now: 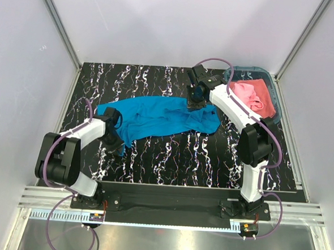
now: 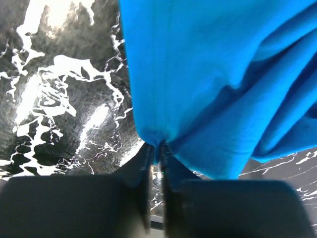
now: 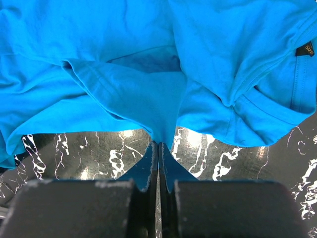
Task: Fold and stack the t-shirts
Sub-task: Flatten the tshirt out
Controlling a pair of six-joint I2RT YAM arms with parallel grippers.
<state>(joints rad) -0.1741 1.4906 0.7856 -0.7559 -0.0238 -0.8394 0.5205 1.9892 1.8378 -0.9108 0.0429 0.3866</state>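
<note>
In the teal basket lies the salmon pink t-shirt.

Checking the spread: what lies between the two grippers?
The blue shirt, pinched by the left gripper and right gripper; seen in the top view.

A blue shirt lies crumpled and stretched sideways across the middle of the black marbled worktop. The left tool meets its near-left corner, and the right tool its far edge towards the right. A pink shirt lies bunched in a teal basket at the far right corner.
</note>
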